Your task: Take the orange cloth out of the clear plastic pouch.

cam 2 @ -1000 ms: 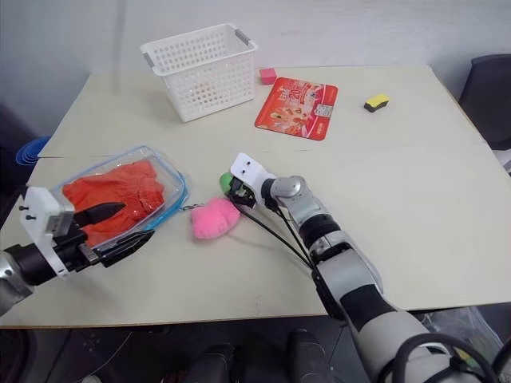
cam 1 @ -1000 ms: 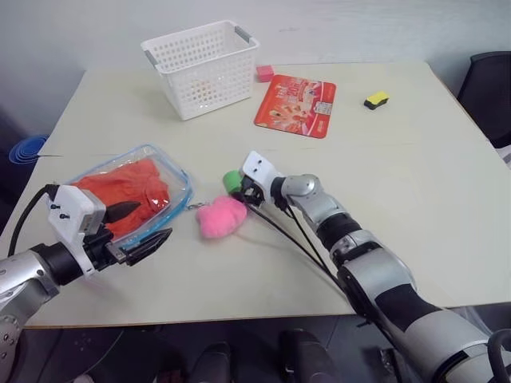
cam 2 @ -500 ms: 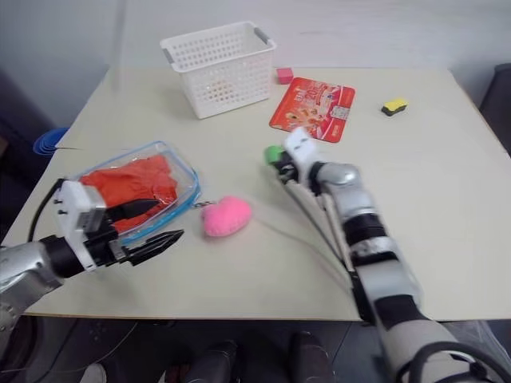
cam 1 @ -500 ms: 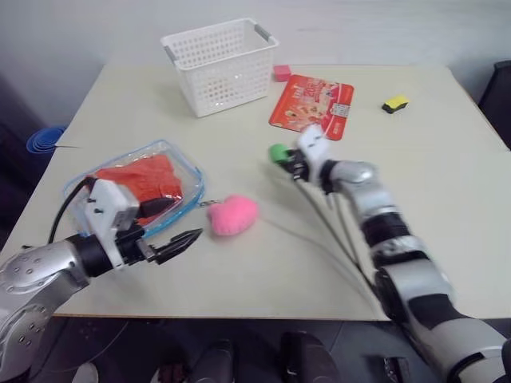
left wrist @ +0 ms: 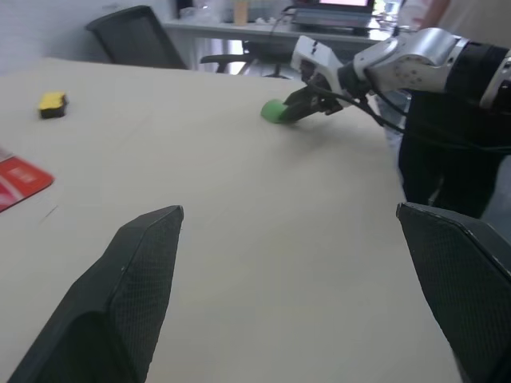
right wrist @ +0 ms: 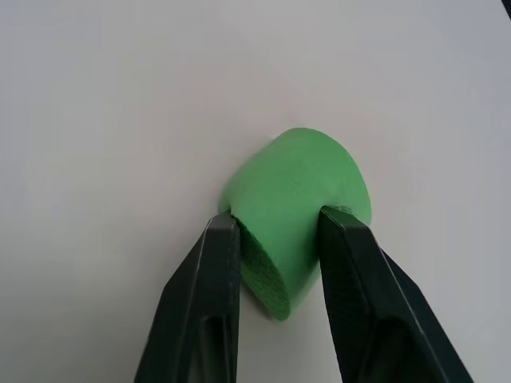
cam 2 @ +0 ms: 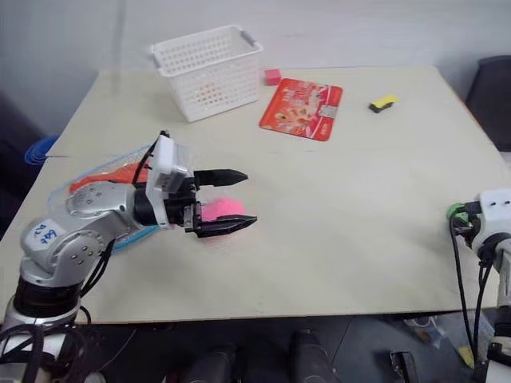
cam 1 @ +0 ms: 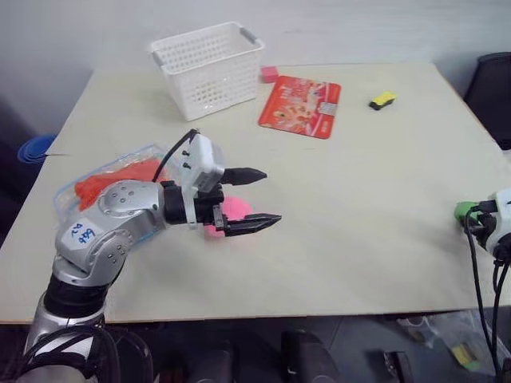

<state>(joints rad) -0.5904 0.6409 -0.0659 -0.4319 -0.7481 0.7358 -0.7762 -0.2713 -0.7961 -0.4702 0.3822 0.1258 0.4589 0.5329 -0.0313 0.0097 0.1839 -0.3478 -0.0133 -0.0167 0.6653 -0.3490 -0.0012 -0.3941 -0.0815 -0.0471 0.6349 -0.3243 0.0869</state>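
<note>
Office: desk (left wrist: 239, 28), laptop (left wrist: 331, 12), swivel chair (left wrist: 136, 36)

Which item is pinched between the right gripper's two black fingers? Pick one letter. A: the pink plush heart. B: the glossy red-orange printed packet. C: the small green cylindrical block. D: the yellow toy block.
C: the right wrist view shows the small green cylindrical block squeezed between the two fingers of the right gripper, low over the bare beige tabletop.

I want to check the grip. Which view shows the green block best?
The right wrist view: the green block sits pinched between the right gripper fingers. The left wrist view shows it distantly; the eye views show a sliver at the table's right edge.
</note>
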